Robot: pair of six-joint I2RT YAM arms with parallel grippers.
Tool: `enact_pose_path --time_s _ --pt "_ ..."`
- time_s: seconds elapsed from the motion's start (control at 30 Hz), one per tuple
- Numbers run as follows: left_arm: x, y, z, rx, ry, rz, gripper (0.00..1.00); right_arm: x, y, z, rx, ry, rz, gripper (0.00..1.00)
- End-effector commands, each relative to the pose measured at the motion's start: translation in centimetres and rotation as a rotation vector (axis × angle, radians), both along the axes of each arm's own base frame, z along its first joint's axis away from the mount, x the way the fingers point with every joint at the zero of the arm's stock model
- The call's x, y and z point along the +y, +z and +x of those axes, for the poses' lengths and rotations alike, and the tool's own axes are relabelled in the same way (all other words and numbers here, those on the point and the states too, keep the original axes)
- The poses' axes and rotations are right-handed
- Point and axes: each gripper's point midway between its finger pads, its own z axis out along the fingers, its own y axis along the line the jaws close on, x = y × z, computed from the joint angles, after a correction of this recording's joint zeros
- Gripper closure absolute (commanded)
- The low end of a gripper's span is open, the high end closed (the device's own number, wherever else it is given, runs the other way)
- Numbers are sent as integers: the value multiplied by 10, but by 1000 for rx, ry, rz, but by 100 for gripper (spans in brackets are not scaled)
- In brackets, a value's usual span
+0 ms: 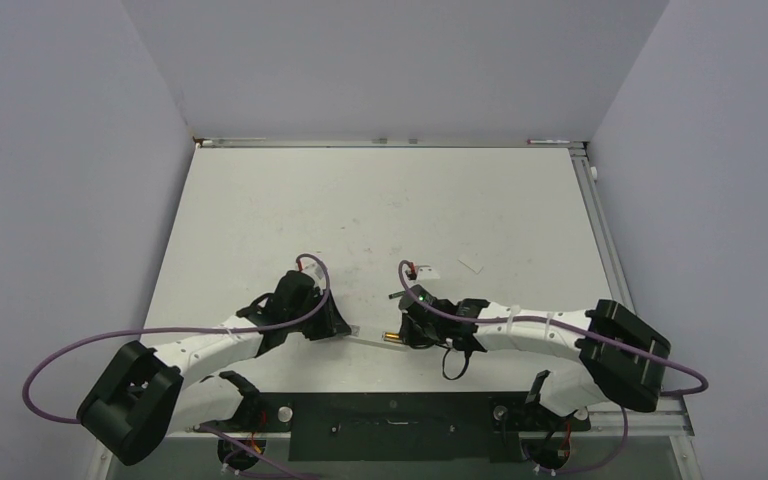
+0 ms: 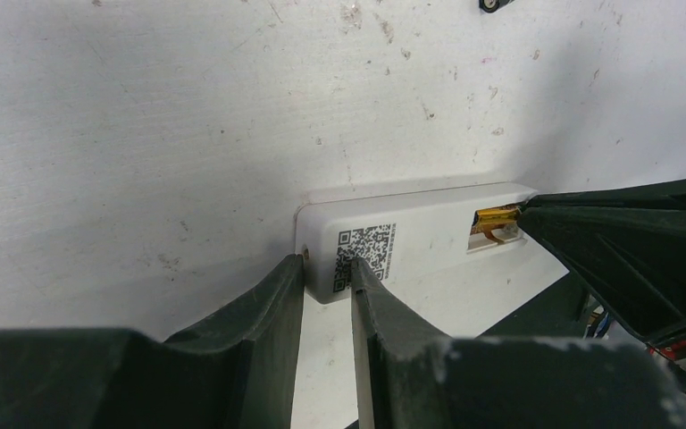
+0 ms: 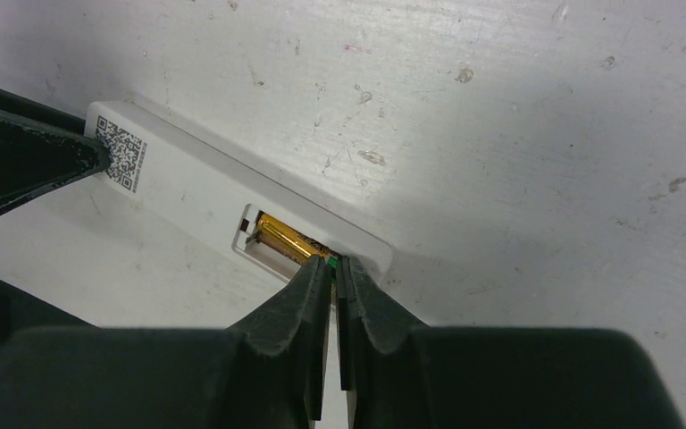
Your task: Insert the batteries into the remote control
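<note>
My left gripper (image 2: 326,273) pinched the left end of the remote control (image 2: 429,234), jaws barely apart. My right gripper (image 3: 333,265), closed tight, touched the yellow-gold battery (image 3: 288,238) in its compartment.

Our left arm (image 1: 210,345) and right arm (image 1: 530,330) bend inward, wrists low and facing each other; our left gripper (image 2: 326,273) pinches the remote control (image 2: 429,237) by its end; our right gripper (image 3: 333,264) has its jaws pressed together.
</note>
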Motion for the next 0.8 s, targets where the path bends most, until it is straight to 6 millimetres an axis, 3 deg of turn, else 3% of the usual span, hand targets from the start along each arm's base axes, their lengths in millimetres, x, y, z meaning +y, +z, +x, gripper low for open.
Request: enact_pose_path --time_s 0.0,0.4,0.77 --pt "-16 6 -18 33 -69 -67 80 -2 -12 2 -31 12 -106 91" --pt "-17 6 -23 38 -73 -67 79 -7 -26 1 -78 64 -341 91" --pt "-13 7 -21 29 -66 -41 76 3 1 15 -162 65 -395 91"
